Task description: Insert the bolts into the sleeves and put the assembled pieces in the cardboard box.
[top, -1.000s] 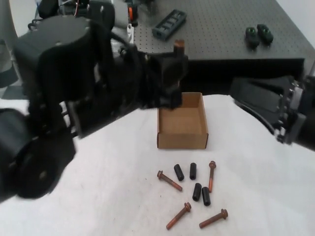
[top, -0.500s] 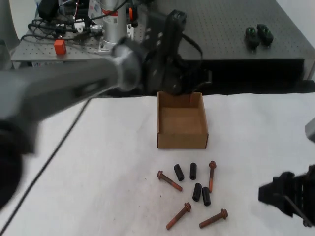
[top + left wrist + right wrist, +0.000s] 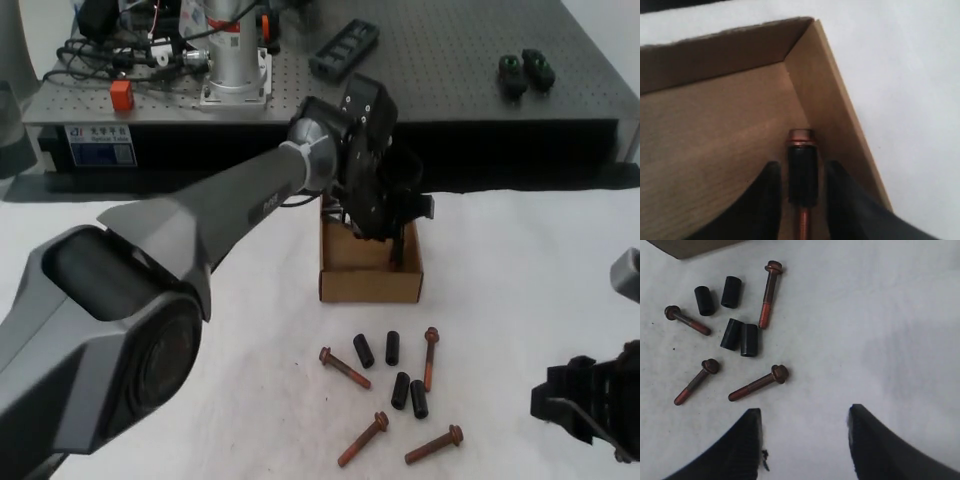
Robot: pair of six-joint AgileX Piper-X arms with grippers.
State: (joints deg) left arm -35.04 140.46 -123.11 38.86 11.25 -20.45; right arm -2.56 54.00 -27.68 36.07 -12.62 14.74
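The left gripper hangs inside the cardboard box, at the middle of the high view. An assembled piece, a bolt through a black sleeve, sits right at it at lower centre of the left wrist view, with its head toward the box corner. I cannot tell whether it is pinched or lies free. The right gripper is spread wide over the white cloth, near four loose bolts and four loose sleeves at upper left of its wrist view. The bolts look stiff, dense and apt to roll, so one is best taken across the bare shank. The sleeves look light, smooth and probably slippery, so squeeze across the barrel.
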